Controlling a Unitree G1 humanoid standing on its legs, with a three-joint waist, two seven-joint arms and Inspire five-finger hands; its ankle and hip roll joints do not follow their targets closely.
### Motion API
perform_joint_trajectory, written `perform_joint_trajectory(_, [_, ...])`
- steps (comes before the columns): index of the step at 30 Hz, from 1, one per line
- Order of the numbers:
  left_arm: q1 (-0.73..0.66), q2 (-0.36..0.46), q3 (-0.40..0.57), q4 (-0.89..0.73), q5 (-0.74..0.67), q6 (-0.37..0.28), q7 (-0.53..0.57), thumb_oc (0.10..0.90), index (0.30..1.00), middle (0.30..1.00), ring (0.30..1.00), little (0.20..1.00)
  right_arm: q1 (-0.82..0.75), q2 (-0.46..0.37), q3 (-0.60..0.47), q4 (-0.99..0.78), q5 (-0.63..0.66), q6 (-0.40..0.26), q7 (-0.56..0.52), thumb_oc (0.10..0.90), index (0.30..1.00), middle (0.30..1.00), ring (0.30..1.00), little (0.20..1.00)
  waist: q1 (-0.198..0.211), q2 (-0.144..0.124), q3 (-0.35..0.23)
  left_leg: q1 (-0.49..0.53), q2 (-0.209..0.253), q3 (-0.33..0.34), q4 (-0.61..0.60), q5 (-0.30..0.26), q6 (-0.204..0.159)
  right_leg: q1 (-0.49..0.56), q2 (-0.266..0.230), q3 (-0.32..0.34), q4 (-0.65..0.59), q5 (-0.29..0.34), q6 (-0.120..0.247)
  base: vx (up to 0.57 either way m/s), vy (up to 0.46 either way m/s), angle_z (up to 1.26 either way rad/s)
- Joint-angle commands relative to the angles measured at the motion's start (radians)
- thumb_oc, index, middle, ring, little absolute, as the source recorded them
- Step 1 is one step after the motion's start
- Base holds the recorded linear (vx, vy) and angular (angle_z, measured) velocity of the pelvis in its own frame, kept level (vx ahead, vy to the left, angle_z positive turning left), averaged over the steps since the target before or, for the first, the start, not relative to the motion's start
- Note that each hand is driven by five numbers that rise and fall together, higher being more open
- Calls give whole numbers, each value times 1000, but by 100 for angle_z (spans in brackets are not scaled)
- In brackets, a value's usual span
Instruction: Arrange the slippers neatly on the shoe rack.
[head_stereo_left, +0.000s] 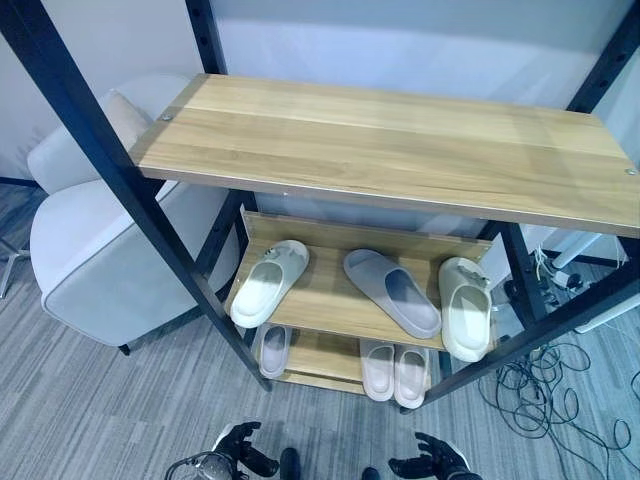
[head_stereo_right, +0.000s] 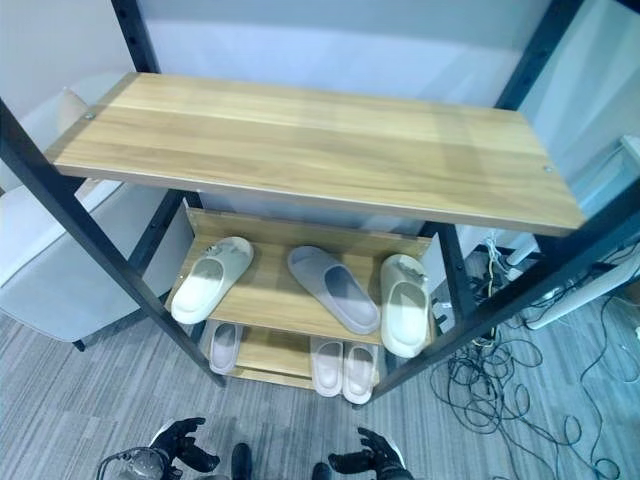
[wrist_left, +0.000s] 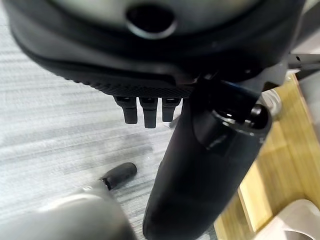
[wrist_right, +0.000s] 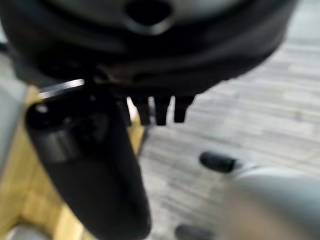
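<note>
Nearest the camera, the left robot hand (head_stereo_left: 238, 450) and the right robot hand (head_stereo_left: 432, 462) are hanging low over the grey carpet floor (head_stereo_left: 120, 400), each with fingers loosely spread and holding nothing; in the left wrist view its fingers (wrist_left: 144, 111) are pointing down, and in the right wrist view the fingers (wrist_right: 161, 111) are doing the same. Just beyond the hands, the shoe rack (head_stereo_left: 400, 150) is standing with its dark frame. On its bottom shelf (head_stereo_left: 320, 360) a single pale slipper (head_stereo_left: 274, 350) is lying at the left and a pale pair (head_stereo_left: 394, 372) is sitting side by side toward the right. On the middle shelf (head_stereo_left: 330, 290) a cream slipper (head_stereo_left: 268, 282) is slanting at the left, a grey slipper (head_stereo_left: 391, 291) is lying askew in the middle, and another cream slipper (head_stereo_left: 466, 307) is resting at the right, overhanging the front edge. The wooden top shelf is lying bare above them. To the left of the rack, a white armchair (head_stereo_left: 90, 240) is standing against the wall.
</note>
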Motion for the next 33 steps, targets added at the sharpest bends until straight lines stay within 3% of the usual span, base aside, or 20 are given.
perform_joint_trajectory(1, [-20,-5,3,23,5,-33,18,800,900,900,900,900,-64,-40,2,-138,-9,-75,-16,800,900,900,900,900,36,-10,-20,-30,22,-40,19,-49,-74,-70,-37,-25,66,5,91,-44,95,-70])
perform_joint_trajectory(3, [-11,0,20,15,-6,-37,30,800,900,900,900,900,-70,-45,33,-280,-12,-84,-5,800,900,900,900,900,49,-13,-21,-16,22,-7,4,-52,-76,-76,-50,-87,54,27,105,-21,74,-59])
perform_joint_trajectory(12, [8,-39,22,14,11,-35,53,800,900,900,900,900,-53,-72,133,-621,41,-99,73,800,900,900,900,900,58,-8,-35,1,28,1,2,-56,-91,-52,-49,-112,12,35,103,2,8,-3])
perform_joint_trajectory(20, [18,-62,-10,-6,42,-32,54,800,900,900,900,900,-62,-94,215,-811,145,-94,140,800,900,900,900,900,63,2,-44,22,40,-12,2,-55,-107,-9,-40,-137,0,17,91,8,-51,7])
perform_joint_trajectory(29, [46,-65,6,-7,54,-30,62,800,900,900,900,900,-64,-149,174,-1006,161,-124,129,800,900,900,900,900,57,16,-53,41,49,-12,2,-56,-115,20,-33,-148,-2,4,83,11,-29,6])
perform_joint_trajectory(32, [60,-72,18,-5,56,-29,61,800,900,900,900,900,-63,-185,124,-1092,126,-143,109,800,900,900,900,900,53,21,-58,47,53,-12,2,-56,-116,28,-32,-150,-2,0,81,4,-6,2])
perform_joint_trajectory(33, [72,-76,23,-5,61,-31,57,800,900,900,900,900,-74,-220,71,-1158,61,-169,79,800,900,900,900,900,50,23,-63,50,56,-11,2,-56,-118,32,-31,-152,-1,-3,80,0,0,0])
